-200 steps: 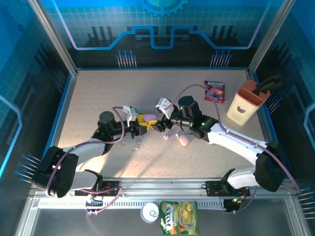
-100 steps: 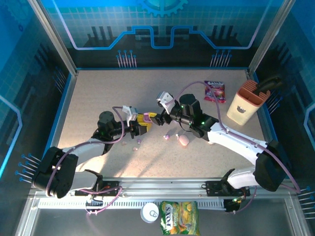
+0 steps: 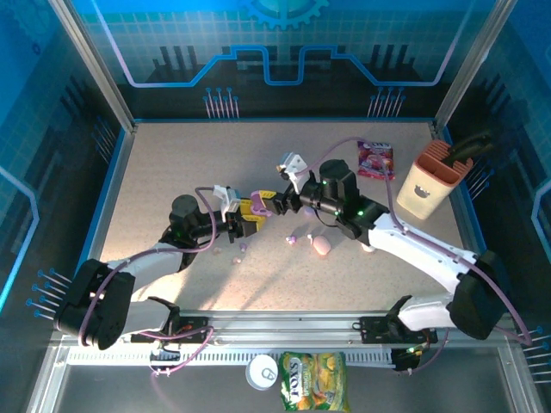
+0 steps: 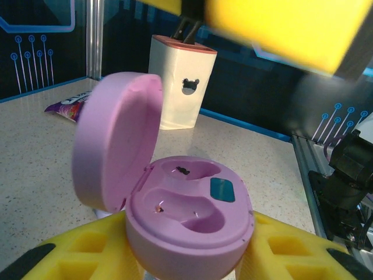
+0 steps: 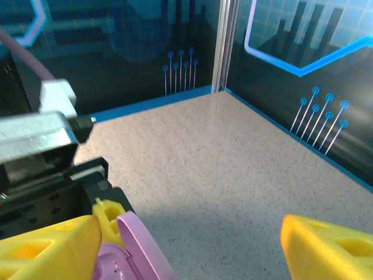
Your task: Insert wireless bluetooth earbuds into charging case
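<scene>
Two empty sockets show at left wrist: charging case [image 4: 192, 227] open, clenched in left gripper [image 4: 186, 265] jaws. Overhead: earbuds [image 3: 293, 239] loose mid-table, right gripper [image 5: 186, 239] jaws released.

A speckled beige table top [image 3: 215, 163] serves as the floor of the booth, edged by a thin blue rim [image 3: 284, 120]. The far wall [image 3: 284, 52] is a glossy blue panel with a grid, bright stepped outlines and part of a gear [image 3: 284, 9] at its top. The left wall [image 3: 43, 129] and right wall [image 3: 525, 103] are darker, with circuit-like lines ending in dots. Slanted metal posts [image 3: 92, 64] stand at the far corners. A metal rail [image 3: 284, 325] runs along the near edge. The light falls brightest on the near middle of the table.
</scene>
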`<state>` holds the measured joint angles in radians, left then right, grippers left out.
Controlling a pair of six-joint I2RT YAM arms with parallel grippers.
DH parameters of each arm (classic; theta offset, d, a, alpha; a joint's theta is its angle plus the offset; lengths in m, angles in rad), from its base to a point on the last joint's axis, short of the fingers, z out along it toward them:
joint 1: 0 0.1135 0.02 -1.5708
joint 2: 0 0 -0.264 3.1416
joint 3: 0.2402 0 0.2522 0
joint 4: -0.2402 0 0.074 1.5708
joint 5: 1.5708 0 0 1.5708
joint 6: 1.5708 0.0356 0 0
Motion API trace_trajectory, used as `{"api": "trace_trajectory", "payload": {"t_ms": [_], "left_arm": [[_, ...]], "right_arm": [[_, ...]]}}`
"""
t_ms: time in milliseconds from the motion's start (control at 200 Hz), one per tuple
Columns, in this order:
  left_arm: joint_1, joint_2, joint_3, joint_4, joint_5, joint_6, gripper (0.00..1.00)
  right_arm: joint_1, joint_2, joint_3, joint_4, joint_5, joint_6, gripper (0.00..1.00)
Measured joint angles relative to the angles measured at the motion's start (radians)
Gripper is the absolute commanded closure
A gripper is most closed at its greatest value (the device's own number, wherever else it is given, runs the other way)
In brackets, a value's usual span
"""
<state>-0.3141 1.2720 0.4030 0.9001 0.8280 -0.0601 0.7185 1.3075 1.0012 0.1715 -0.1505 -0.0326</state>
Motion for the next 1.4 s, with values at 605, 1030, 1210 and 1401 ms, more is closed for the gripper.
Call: {"api": "trace_trajectory", "payload": {"t_ms": [605,1030,1210,1401], "left_arm": [[0.006,0.0,0.0,0.029,0.0,0.006,0.61],[0.017,0.0,0.0,0.033,0.0,0.006,0.61],[0.018,0.0,0.0,0.032,0.0,0.006,0.61],[0.018,0.0,0.0,0.032,0.0,0.006,0.61]], "right_arm": [[-0.183,-0.055,-0.265,-0.221,0.103,0.653,0.52],[-0.076,0.253,-0.267,-0.174,0.05,0.774,0.64],[-0.076,0.31,-0.267,-0.142,0.009,0.794,0.65],[-0.076,0.335,-0.266,-0.135,-0.01,0.801,0.68]]}}
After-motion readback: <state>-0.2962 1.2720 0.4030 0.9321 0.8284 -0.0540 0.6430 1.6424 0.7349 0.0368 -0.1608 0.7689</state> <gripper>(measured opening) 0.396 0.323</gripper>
